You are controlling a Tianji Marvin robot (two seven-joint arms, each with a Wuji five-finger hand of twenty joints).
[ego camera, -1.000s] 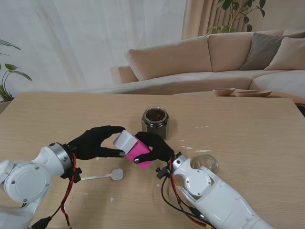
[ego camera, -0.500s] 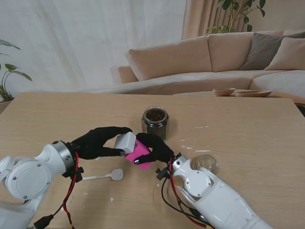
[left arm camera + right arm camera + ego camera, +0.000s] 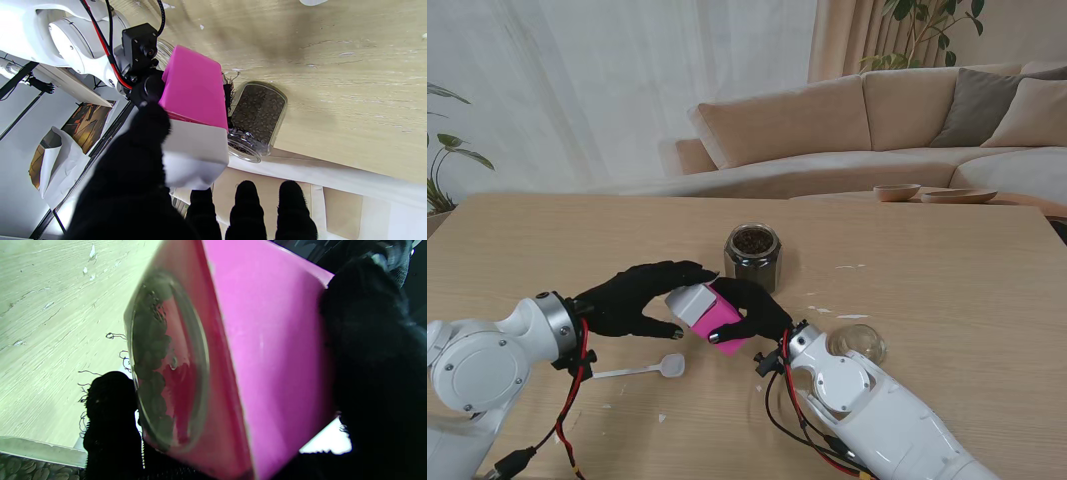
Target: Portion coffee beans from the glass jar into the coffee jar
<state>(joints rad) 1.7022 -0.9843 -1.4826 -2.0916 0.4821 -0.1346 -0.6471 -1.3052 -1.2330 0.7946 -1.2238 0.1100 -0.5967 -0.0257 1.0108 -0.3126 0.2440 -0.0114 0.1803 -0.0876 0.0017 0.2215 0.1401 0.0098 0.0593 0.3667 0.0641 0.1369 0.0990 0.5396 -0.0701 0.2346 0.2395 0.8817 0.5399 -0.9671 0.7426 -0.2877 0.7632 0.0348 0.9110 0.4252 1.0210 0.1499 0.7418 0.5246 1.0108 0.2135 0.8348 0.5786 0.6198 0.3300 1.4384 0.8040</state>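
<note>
While my right hand [image 3: 752, 310] grips the pink coffee jar [image 3: 718, 318] tilted above the table [image 3: 947, 270], my left hand [image 3: 632, 298] holds its fingers [image 3: 140, 133] open around the jar's white lid [image 3: 689, 297], thumb on one side and fingertips on the other. Through the round window on the jar's side I see beans inside. The glass jar [image 3: 752, 254] of coffee beans stands open just beyond my hands. A white spoon [image 3: 642, 369] lies nearer to me, and a clear glass lid [image 3: 859, 343] rests beside my right wrist.

Hands: two [image 3: 632, 298] [image 3: 749, 308]; glass jar [image 3: 752, 255]: one; pink jar [image 3: 718, 320]: one; spoon [image 3: 649, 369]: one; glass lid [image 3: 859, 344]: one.
</note>
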